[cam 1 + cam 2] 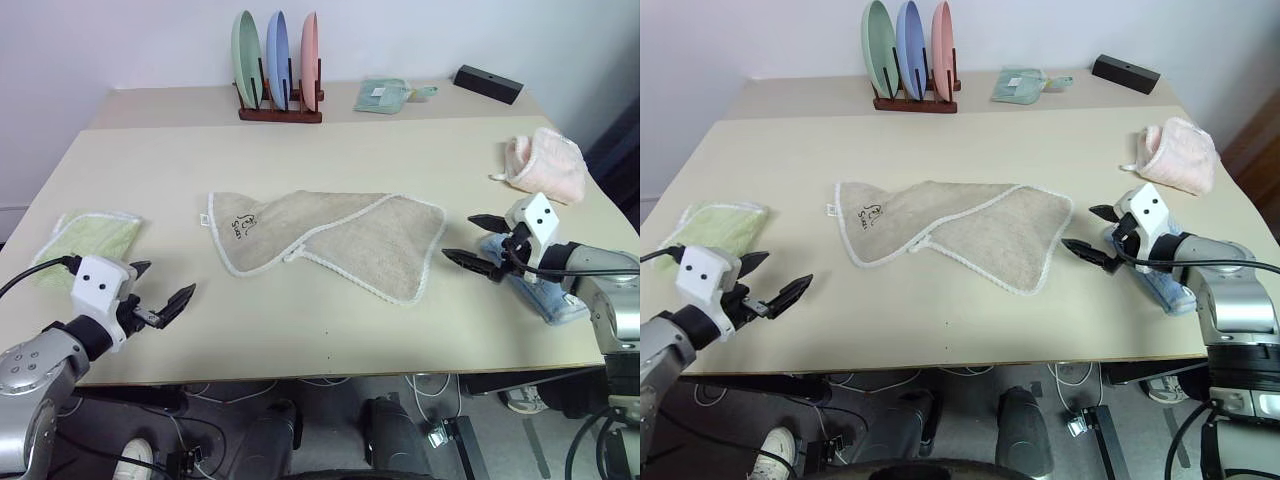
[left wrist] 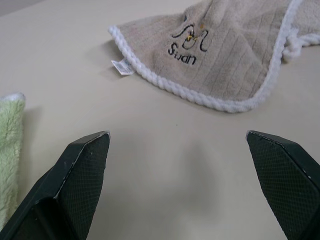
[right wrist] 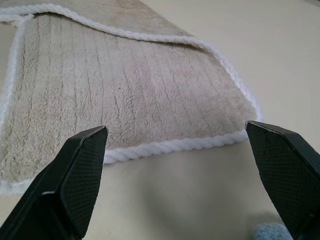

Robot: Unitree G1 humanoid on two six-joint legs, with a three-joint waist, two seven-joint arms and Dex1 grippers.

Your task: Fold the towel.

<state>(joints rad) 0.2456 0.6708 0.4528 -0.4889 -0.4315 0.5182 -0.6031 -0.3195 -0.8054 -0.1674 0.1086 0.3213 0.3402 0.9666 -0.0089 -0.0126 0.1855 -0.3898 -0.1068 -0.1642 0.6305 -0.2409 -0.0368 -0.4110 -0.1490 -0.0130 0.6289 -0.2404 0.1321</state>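
The beige towel [image 1: 330, 238] with white stitched edging lies in the middle of the table, loosely folded over itself, its dark embroidered mark [image 2: 189, 41] and small white tag [image 2: 121, 67] at its left end. My left gripper [image 1: 163, 288] hovers open near the table's front left edge, well short of the towel's left end. Just off the towel's right edge [image 3: 180, 146], my right gripper [image 1: 478, 240] stands open with nothing between its fingers.
A light green folded towel [image 1: 88, 240] lies at the left edge. A light blue towel [image 1: 540, 288] sits under my right arm, a pink cloth [image 1: 548, 165] behind it. At the back stand a plate rack [image 1: 278, 72], a teal cloth [image 1: 382, 95] and a black box [image 1: 487, 83].
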